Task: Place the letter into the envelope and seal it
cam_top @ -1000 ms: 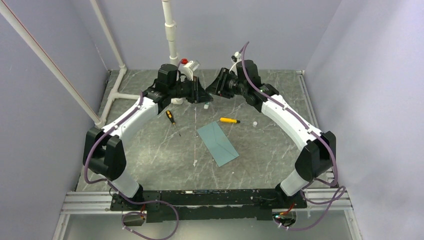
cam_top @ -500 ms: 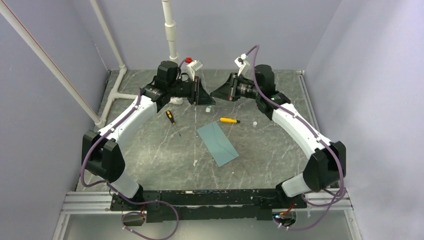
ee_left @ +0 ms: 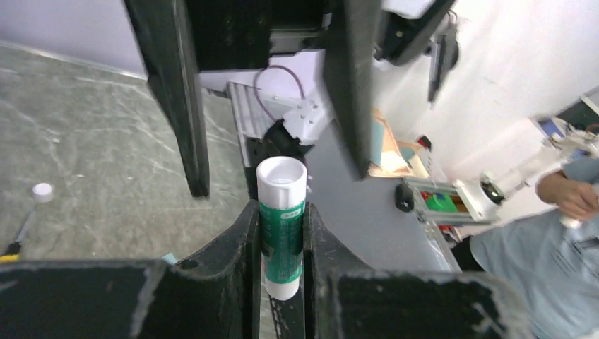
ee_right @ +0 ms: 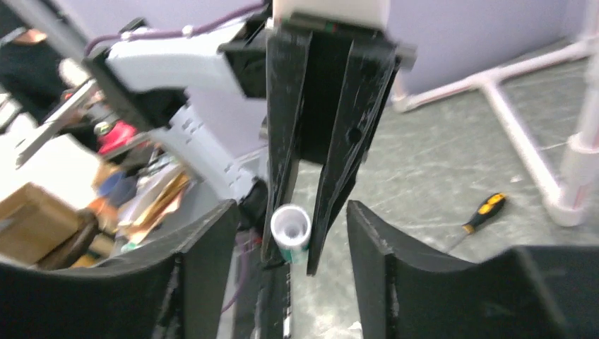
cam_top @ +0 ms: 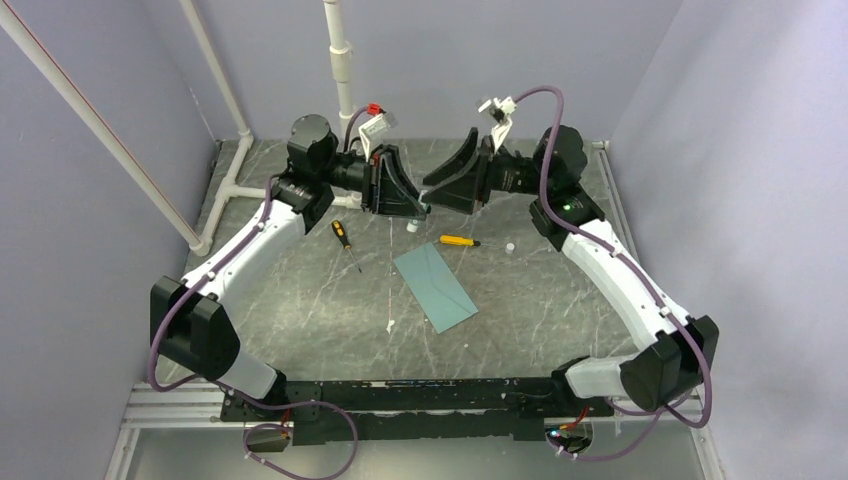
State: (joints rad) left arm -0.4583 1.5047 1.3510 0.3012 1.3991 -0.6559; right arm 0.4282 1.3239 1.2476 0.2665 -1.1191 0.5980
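The teal envelope (cam_top: 435, 288) lies flat and closed on the table's middle. No letter shows in any view. My left gripper (cam_top: 418, 204) is raised at the back and shut on a green-and-white glue stick (ee_left: 281, 236), whose uncapped white end points at my right gripper. The left gripper (ee_left: 281, 212) clamps the stick's body in its wrist view. My right gripper (cam_top: 440, 195) faces it, open and empty. In the right wrist view the right gripper (ee_right: 291, 254) has its fingers either side of the stick's end (ee_right: 290, 227), not touching it.
A black-and-yellow screwdriver (cam_top: 345, 240) lies left of the envelope and a yellow one (cam_top: 458, 241) behind it. A small white cap (cam_top: 510, 245) lies right of that; it also shows in the left wrist view (ee_left: 42, 191). White pipes (cam_top: 343, 70) stand at the back left.
Both arms have swung their elbows outward and levelled their wrists. The grippers now face each other, and the open right jaws have come up to the stick's end. The envelope has not moved.
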